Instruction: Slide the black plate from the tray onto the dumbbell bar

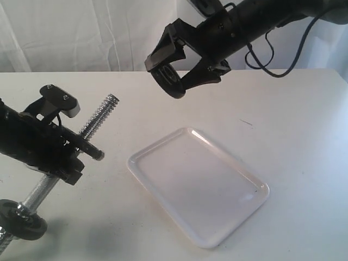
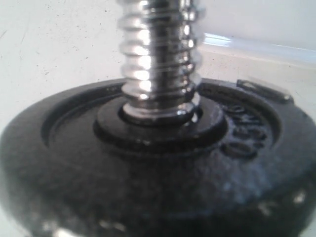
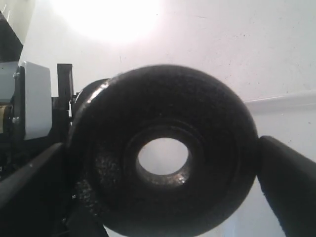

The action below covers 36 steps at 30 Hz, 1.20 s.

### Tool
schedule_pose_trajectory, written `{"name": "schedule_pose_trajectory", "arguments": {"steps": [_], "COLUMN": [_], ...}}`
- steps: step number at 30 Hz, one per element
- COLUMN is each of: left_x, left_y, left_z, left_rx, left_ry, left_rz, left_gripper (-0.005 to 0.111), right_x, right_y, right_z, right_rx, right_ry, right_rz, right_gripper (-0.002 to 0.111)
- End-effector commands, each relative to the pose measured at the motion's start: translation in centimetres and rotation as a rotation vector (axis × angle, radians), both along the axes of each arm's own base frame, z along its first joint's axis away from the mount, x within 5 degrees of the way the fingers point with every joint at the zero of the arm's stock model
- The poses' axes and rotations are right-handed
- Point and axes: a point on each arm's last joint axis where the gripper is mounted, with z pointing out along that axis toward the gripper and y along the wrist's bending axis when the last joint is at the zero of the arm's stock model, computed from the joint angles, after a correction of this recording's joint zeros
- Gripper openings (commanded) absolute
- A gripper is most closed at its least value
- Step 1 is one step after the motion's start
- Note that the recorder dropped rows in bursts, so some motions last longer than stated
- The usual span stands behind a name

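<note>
My right gripper (image 1: 175, 72) hangs in the air above the far side of the tray (image 1: 201, 185), shut on the black plate (image 1: 166, 79). In the right wrist view the black plate (image 3: 212, 123) sits edge-gripped between the two dark fingers (image 3: 289, 177), its centre hole showing. The tray itself is bare. At the left, my left gripper (image 1: 70, 152) is shut on the dumbbell bar (image 1: 102, 113), which tilts up with its threaded free end toward the plate. The plate and the bar end are well apart.
Another black disc (image 1: 22, 218) sits on the bar's lower end near the table's front left edge; the left wrist view shows a different disc (image 2: 148, 177) around the threaded bar (image 2: 158, 59). A white curtain hangs behind the table.
</note>
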Motion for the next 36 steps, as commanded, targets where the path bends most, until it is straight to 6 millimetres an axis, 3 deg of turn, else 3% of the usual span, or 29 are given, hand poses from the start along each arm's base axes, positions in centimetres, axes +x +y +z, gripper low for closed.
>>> {"name": "schedule_pose_trajectory", "arguments": {"steps": [1, 13, 24, 36], "left_x": [0.4, -0.3, -0.3, 0.2], "left_y": [-0.2, -2.6, -2.6, -2.3], "left_z": [2.6, 3.9, 3.9, 4.0], "left_rx": [-0.073, -0.307, -0.300, -0.275], "left_ry": [-0.123, -0.171, -0.185, -0.227], "left_rz": [0.039, -0.187, -0.201, -0.156], "left_gripper": [0.000, 0.000, 0.000, 0.000], "right_x": [-1.0, -1.3, -3.0, -3.3], "right_y": [1.0, 1.7, 4.6, 4.5], "right_z": [0.5, 0.5, 0.4, 1.2], "right_rx": [0.099, 0.137, 0.125, 0.128], "right_ry": [0.012, 0.023, 0.033, 0.015], "right_rz": [0.027, 0.039, 0.115, 0.117], "right_gripper": [0.000, 0.000, 0.000, 0.000]}}
